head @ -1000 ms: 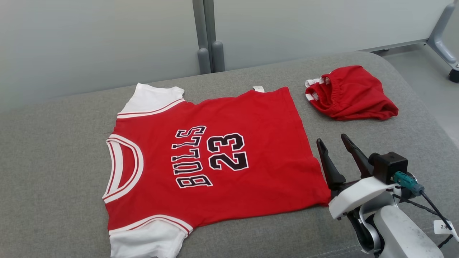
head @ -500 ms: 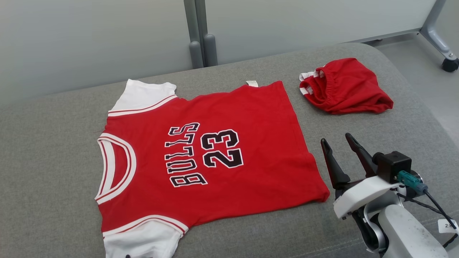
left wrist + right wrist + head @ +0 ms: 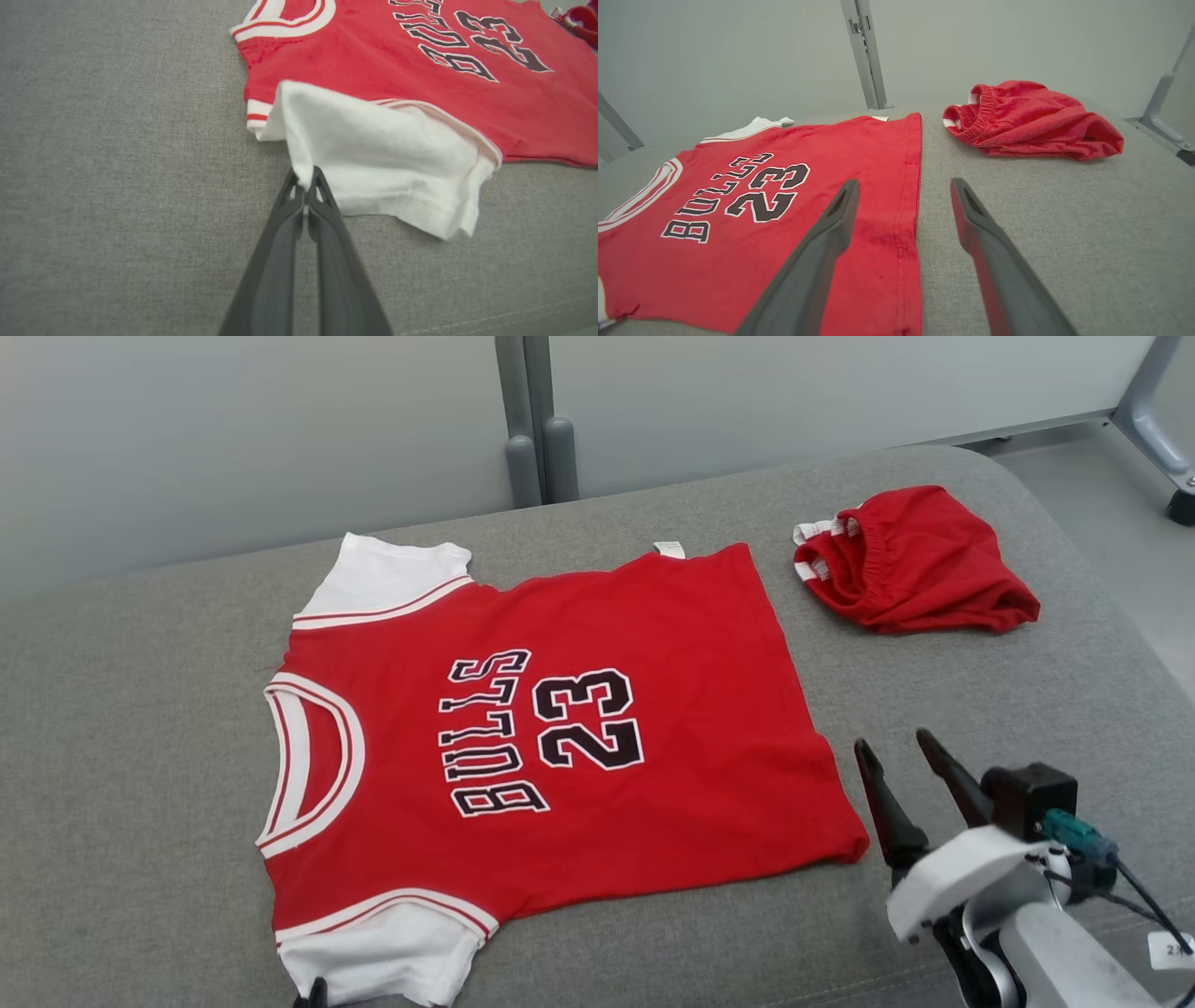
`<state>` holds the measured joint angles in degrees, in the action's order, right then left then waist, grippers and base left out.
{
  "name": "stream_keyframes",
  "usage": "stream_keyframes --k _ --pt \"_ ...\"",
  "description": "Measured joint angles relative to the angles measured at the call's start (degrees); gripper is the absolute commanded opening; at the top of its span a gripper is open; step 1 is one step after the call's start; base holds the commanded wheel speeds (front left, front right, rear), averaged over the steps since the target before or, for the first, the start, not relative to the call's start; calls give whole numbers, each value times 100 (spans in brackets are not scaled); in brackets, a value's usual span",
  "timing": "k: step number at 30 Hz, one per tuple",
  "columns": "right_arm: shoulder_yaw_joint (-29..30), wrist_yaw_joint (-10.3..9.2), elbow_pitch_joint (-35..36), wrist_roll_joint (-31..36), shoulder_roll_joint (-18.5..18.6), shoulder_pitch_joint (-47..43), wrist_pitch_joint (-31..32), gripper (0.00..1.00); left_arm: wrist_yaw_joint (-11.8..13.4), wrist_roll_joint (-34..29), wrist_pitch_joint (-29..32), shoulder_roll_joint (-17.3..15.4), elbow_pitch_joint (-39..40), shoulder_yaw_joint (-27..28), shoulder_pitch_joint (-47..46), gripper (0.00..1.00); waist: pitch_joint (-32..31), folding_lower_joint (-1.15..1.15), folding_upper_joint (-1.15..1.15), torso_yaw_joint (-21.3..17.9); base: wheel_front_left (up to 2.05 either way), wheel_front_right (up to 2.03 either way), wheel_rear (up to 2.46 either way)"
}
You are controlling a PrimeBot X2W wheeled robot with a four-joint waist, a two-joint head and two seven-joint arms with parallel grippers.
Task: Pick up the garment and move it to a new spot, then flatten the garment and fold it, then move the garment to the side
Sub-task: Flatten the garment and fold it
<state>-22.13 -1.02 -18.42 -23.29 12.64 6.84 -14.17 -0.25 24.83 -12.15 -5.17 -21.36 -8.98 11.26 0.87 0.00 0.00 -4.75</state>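
Note:
The garment, a red jersey (image 3: 597,728) with white sleeves and "BULLS 23" on it, lies spread flat on the grey padded surface (image 3: 140,756). My left gripper (image 3: 305,179) is shut on the edge of the near white sleeve (image 3: 387,168), and the cloth is pinched up between its tips. Its dark tip (image 3: 313,992) peeks in at the bottom of the head view beside that sleeve (image 3: 383,952). My right gripper (image 3: 892,739) stands open just right of the jersey's hem corner, holding nothing. In the right wrist view its fingers (image 3: 904,183) straddle the hem (image 3: 915,196).
Crumpled red shorts (image 3: 915,565) lie at the far right of the surface, also in the right wrist view (image 3: 1031,121). A grey wall with a post (image 3: 532,420) stands behind. The surface's rounded right edge drops to the floor (image 3: 1130,532).
My left gripper has closed on the white sleeve, and its tip has come into the head view. The right gripper has dropped lower in that view. The camera shifted slightly.

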Motion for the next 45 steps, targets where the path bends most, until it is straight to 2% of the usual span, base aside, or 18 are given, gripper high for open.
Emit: stream_keyframes --k 4,8,16,24,26,28,37,38,45 --pt "75 -1 -389 -192 7 -403 81 100 -27 0 -43 12 159 -12 -98 0 59 0 0 64 0 0 0" --pt "141 51 -690 -519 -148 -649 169 100 -54 -10 -60 24 292 -20 -198 0 143 0 0 123 0 0 0" --pt "279 305 -1082 -1047 -560 -632 187 100 -78 -62 -109 26 398 -32 -230 0 292 0 0 203 0 0 0" --pt "375 415 -1495 -1195 -590 -492 185 100 -131 -122 -113 26 453 -73 -310 0 340 0 0 304 0 0 0" --pt "405 456 -1553 -1203 -590 -419 176 88 -131 -144 -154 26 453 -77 -310 0 354 0 0 337 0 0 0" --pt "390 476 -1628 -1200 -587 -339 175 82 -131 -144 -154 25 450 -65 -310 0 368 0 0 367 0 0 0" --pt "241 601 -1905 -1039 -549 -87 122 4 -131 -142 -159 23 482 -45 -310 0 378 0 0 413 0 0 0" --pt "229 605 -1904 -1023 -537 -65 109 0 -131 -130 -159 26 512 -31 -310 0 376 0 0 414 0 0 0" --pt "164 657 -1711 -754 -344 116 52 0 -185 377 -209 146 932 323 -353 0 351 0 0 391 0 0 0"
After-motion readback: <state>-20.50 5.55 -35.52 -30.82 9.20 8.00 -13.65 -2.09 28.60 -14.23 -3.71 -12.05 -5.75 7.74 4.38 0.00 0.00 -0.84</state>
